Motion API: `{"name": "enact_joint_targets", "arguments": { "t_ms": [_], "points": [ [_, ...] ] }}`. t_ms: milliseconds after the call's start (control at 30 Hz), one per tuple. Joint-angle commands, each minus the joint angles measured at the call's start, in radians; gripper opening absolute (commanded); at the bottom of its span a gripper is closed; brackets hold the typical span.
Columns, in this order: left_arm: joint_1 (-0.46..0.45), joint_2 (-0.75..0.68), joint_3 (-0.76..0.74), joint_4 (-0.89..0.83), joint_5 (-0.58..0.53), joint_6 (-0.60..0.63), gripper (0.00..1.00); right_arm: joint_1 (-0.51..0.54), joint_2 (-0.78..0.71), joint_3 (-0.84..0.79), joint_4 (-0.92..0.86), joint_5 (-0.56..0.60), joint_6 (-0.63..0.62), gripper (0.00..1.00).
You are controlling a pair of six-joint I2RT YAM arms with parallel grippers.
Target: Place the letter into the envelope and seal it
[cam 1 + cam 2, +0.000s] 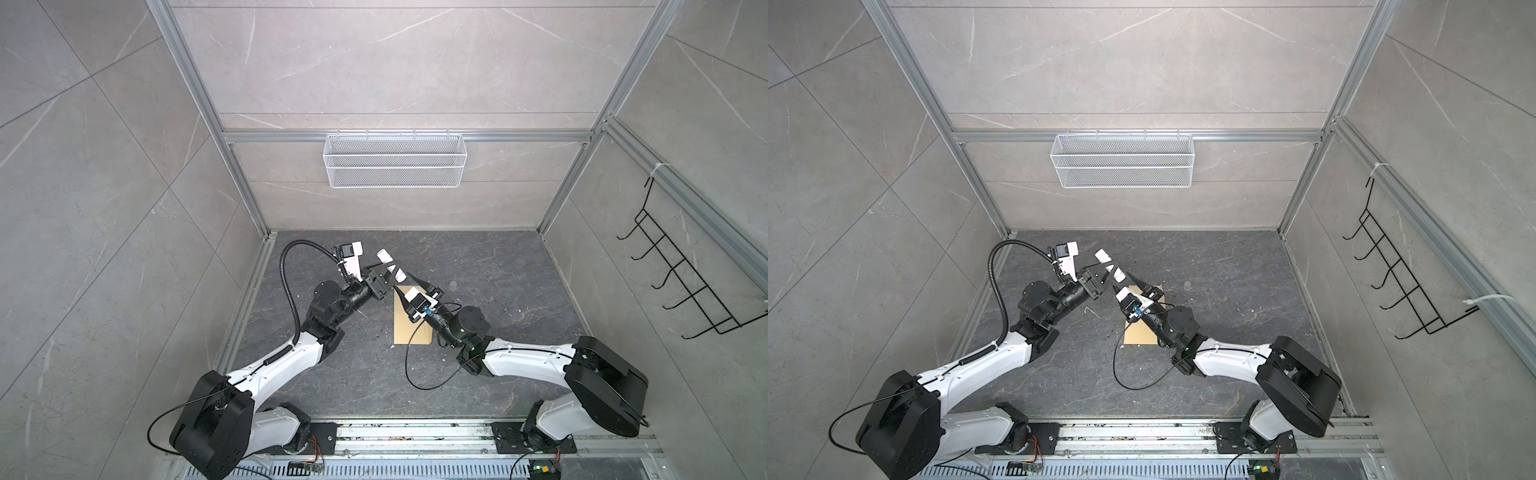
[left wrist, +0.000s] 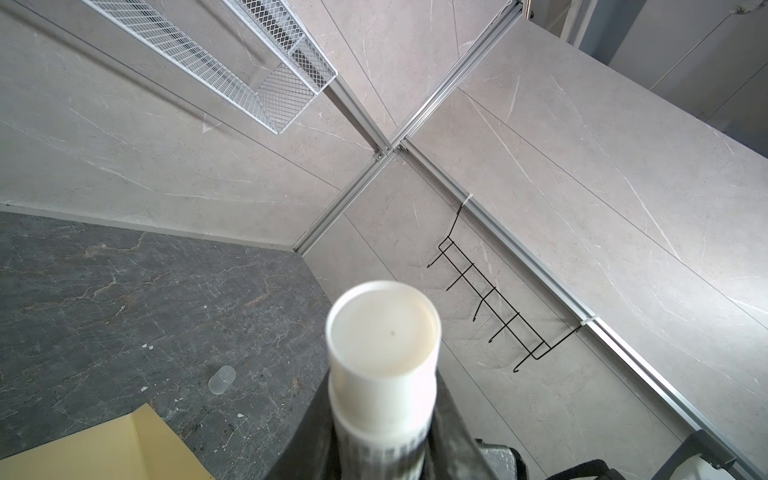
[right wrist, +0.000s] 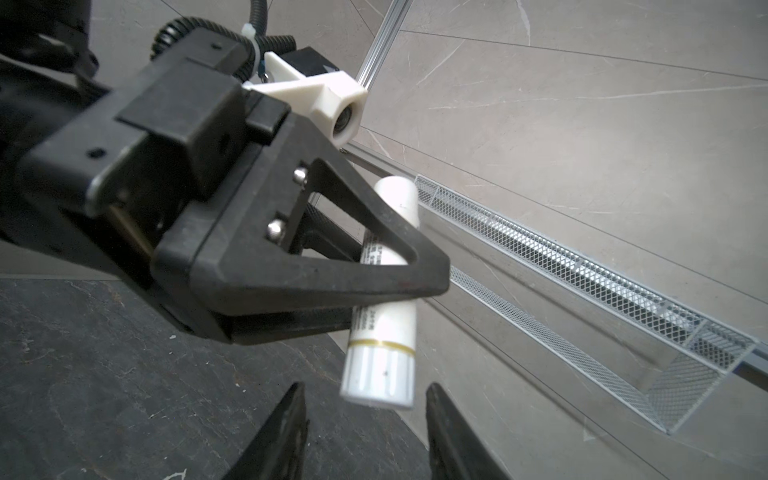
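Toward the far edge of the counter (image 1: 498,311), beyond the envelope (image 1: 401,324), pinching glue stick (image 3: 382,353) aloft in left claw (image 1: 390,271), presumably offering its end to spread right claw (image 3: 365,390).

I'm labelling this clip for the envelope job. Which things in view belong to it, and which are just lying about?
In use: envelope; white tube, probably glue, gripped by the left claw; open right claw at its end.
Lying about: clear cap on the tabletop; wall-hung wire basket and hook rack.

White glue stick (image 3: 382,365) bears a gold band; envelope (image 1: 401,324) is yellow-tan.
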Motion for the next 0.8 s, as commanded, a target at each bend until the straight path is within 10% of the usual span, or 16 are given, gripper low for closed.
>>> {"name": "enact_joint_targets", "arguments": {
  "t_ms": [0, 767],
  "points": [
    [-0.004, -0.024, 0.002, 0.043, -0.008, -0.001, 0.00, 0.008, 0.011, 0.034, 0.041, 0.025, -0.002, 0.43],
    [-0.004, -0.023, 0.001, 0.038, -0.001, 0.020, 0.00, 0.006, -0.010, 0.081, -0.030, 0.002, 0.173, 0.01]
  ]
}}
